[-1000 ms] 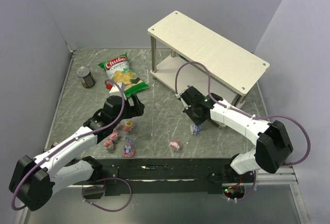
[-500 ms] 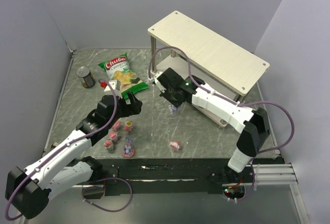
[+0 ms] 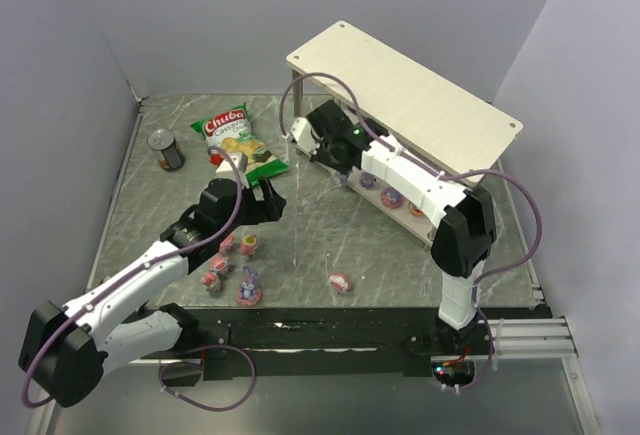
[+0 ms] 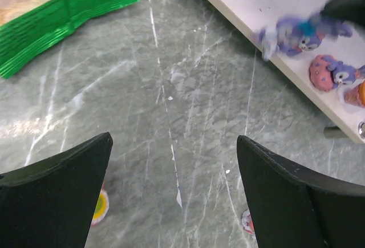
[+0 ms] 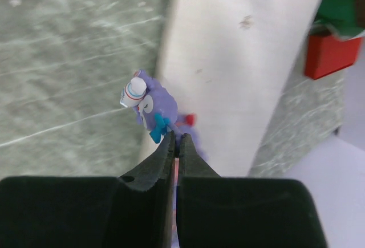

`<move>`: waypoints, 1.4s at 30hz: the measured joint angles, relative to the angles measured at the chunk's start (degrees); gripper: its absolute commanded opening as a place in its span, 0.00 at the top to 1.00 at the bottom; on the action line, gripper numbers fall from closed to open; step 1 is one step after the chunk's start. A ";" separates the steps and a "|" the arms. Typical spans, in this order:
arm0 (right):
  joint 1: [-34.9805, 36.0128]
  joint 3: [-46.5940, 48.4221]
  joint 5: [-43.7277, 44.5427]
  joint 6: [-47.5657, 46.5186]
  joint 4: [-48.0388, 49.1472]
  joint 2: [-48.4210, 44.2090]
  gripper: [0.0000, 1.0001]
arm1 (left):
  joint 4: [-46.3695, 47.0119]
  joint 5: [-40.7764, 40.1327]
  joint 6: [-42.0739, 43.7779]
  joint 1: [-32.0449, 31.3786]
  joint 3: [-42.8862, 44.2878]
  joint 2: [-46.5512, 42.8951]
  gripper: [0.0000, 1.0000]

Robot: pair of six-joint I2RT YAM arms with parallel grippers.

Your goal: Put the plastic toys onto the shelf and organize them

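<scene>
My right gripper [image 5: 175, 139] is shut on a purple bunny-eared toy [image 5: 154, 108], holding it just over the near edge of the shelf's lower board [image 5: 239, 60]. From above, the right gripper [image 3: 345, 177] is in front of the shelf's top board [image 3: 400, 95]. Three toys [image 3: 392, 196] stand in a row on the lower board. The left wrist view shows the held toy [image 4: 293, 34] beside three shelved ones [image 4: 331, 72]. Several toys [image 3: 248, 287] lie on the table near my left arm, and one [image 3: 341, 281] lies apart. My left gripper [image 3: 270, 200] hovers open and empty.
A green chip bag [image 3: 238, 142] lies left of the shelf, with a dark can [image 3: 166, 149] further left. Thin metal posts [image 3: 297, 105] hold the shelf's corners. Grey walls close in the table at the back and on both sides.
My right arm swung from the table's middle up to the shelf's lower board, carrying the purple toy. My left arm shifted only slightly.
</scene>
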 measured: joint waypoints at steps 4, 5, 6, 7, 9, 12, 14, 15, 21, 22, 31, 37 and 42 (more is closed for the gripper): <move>-2.03 5.16 -1.66 -2.99 0.72 3.02 1.00 | 4.50 3.69 2.60 0.04 0.44 4.59 0.04; -2.14 6.27 -2.51 -3.30 0.74 3.76 1.00 | 5.95 4.81 3.76 0.04 0.48 5.73 0.04; -2.16 7.13 -3.30 -3.45 0.59 4.22 1.00 | 7.65 6.25 4.68 0.04 0.52 6.91 0.03; -2.16 8.31 -4.48 -3.45 0.00 4.85 1.00 | 9.88 7.65 6.10 0.04 0.57 8.20 0.04; -2.32 9.94 -7.15 -3.37 -1.11 5.49 1.00 | 13.75 9.73 8.52 0.04 0.63 10.45 0.04; -2.51 11.69 -11.58 -2.34 -3.93 5.53 1.00 | 19.04 12.70 12.92 0.04 2.12 15.02 0.04; -2.64 12.48 -14.27 -1.62 -5.66 5.49 1.00 | 21.29 14.21 15.47 0.04 4.26 18.08 0.03; -2.71 12.52 -15.69 -1.09 -6.27 5.35 1.00 | 22.27 14.99 16.79 0.04 5.55 19.63 0.04; -3.32 12.52 -21.24 2.10 -10.60 4.13 1.00 | 27.19 19.28 23.39 0.04 9.79 23.98 0.02; -3.48 12.52 -21.53 2.58 -11.21 3.72 1.00 | 27.61 20.09 24.06 0.02 10.19 24.39 0.01; -3.89 12.76 -24.98 5.01 -13.92 1.09 1.00 | 30.23 25.62 26.29 -1.73 10.93 25.66 0.07; -3.89 12.83 -26.60 6.03 -14.51 0.20 1.00 | 31.12 26.95 26.36 -3.43 10.95 26.45 0.17; -3.91 12.83 -26.99 6.71 -14.78 -0.55 1.00 | 32.30 26.97 26.29 -3.67 10.95 26.45 0.18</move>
